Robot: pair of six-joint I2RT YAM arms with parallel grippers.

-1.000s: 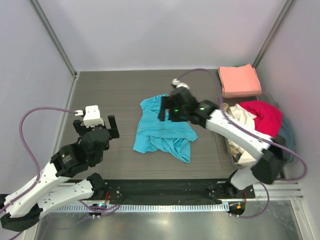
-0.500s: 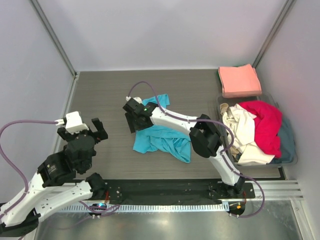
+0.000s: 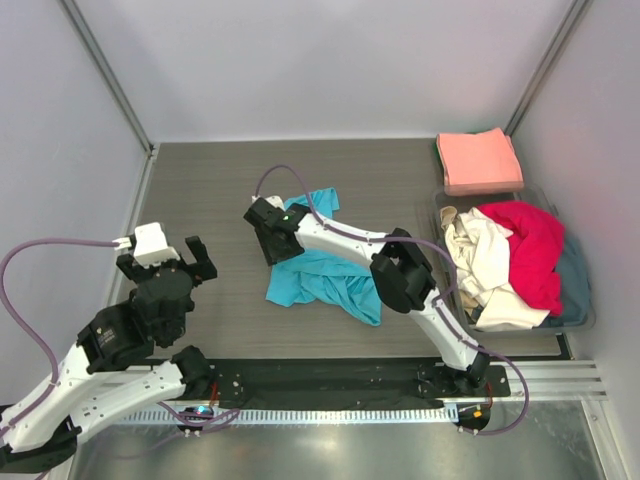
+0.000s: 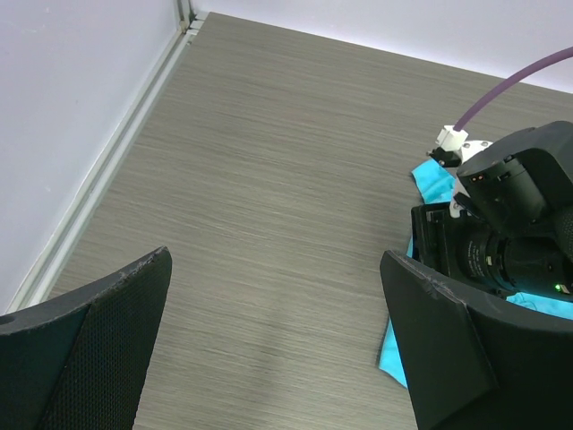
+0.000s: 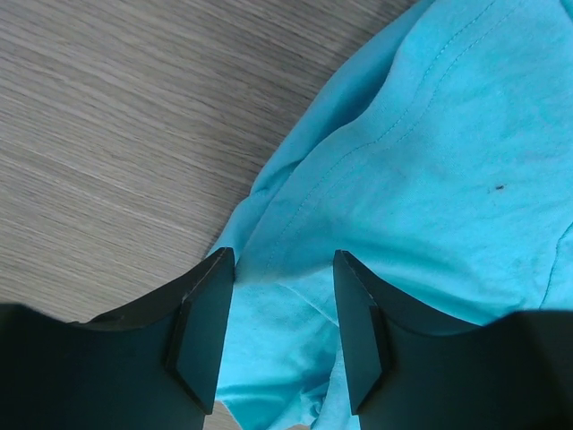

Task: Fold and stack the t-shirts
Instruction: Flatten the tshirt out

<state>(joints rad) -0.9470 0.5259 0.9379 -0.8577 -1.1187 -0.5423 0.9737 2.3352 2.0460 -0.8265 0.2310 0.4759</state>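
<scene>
A crumpled turquoise t-shirt (image 3: 330, 275) lies in the middle of the table. My right gripper (image 3: 270, 243) is down at its left edge. In the right wrist view the jaws (image 5: 283, 269) stand partly apart astride a raised fold of the turquoise cloth (image 5: 430, 179), which lies loose between the pads. My left gripper (image 3: 163, 260) hovers wide open over bare table to the left of the shirt. Nothing lies between its fingers (image 4: 276, 269). The left wrist view shows the shirt's edge (image 4: 436, 182) beside the right gripper's body (image 4: 501, 233).
A folded salmon-pink t-shirt (image 3: 478, 160) lies at the back right corner. A clear bin (image 3: 520, 325) at the right edge holds a red shirt (image 3: 530, 245), a cream one (image 3: 480, 250) and a grey-blue one (image 3: 575, 275). Walls close in the left, back and right sides.
My right arm swung left across the turquoise shirt to its left edge and its jaws narrowed around a fold. My left arm drew back a little to the left.
</scene>
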